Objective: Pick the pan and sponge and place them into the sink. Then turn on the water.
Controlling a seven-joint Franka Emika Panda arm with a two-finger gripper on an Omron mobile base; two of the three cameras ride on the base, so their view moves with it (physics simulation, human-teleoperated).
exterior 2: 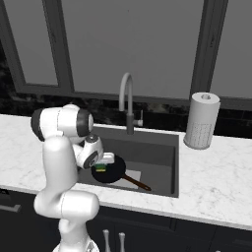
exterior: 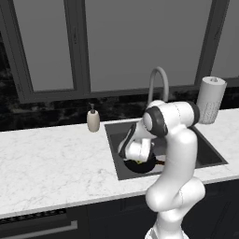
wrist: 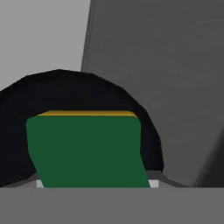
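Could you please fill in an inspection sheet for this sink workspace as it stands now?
Surface: white marbled counter around a recessed dark sink.
Job's things: pan lies inside the sink, handle toward the front right; sponge sits green side up over the pan. Faucet shows no stream.
Clutter: soap dispenser left of the sink; paper-towel roll to its right.
Grippers: gripper is low in the sink at the sponge; whether it grips cannot be told.
Cables: nothing seen.
Surroundings: dark-framed windows behind, dark cabinets below.
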